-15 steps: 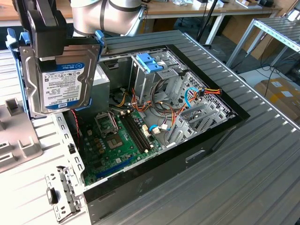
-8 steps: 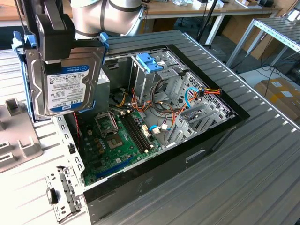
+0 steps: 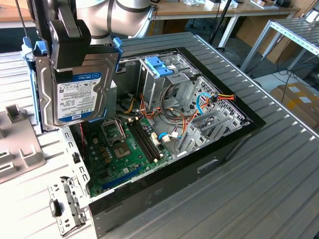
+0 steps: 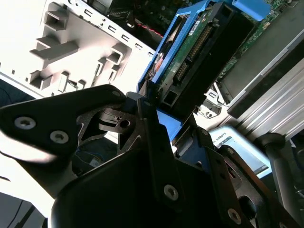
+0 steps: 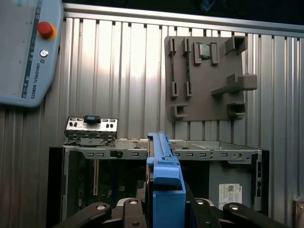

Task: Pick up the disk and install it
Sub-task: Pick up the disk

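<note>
Black gripper [image 3: 70,47] is clamped on the upper edge of the disk [image 3: 75,94], which hangs on edge directly beneath it, long axis judged roughly vertical. Disk is clear above the open computer case [image 3: 199,167], toward the exterior view's left of the drive cage [image 3: 164,79].

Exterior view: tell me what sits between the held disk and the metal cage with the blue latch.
In the exterior view, a grey metal panel and a bunch of orange and yellow wires lie between the disk and the cage.
</note>
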Robot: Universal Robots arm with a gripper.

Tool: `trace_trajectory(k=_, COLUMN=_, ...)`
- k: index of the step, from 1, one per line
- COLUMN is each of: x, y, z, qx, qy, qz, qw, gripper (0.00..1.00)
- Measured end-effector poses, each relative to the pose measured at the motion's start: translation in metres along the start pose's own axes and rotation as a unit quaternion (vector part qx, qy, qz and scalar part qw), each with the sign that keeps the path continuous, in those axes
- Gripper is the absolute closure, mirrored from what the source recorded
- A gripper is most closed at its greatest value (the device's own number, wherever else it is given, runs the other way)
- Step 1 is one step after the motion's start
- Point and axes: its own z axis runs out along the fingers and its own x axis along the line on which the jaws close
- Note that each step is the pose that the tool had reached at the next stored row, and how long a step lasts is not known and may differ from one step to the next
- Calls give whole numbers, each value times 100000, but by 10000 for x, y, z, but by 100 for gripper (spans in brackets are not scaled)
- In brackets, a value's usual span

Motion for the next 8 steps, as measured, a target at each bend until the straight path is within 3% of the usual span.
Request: trace_trajectory(k=8, x=84, y=-53, z=-10, qx=1, qy=-1, qz=-1, qw=100000, gripper=63)
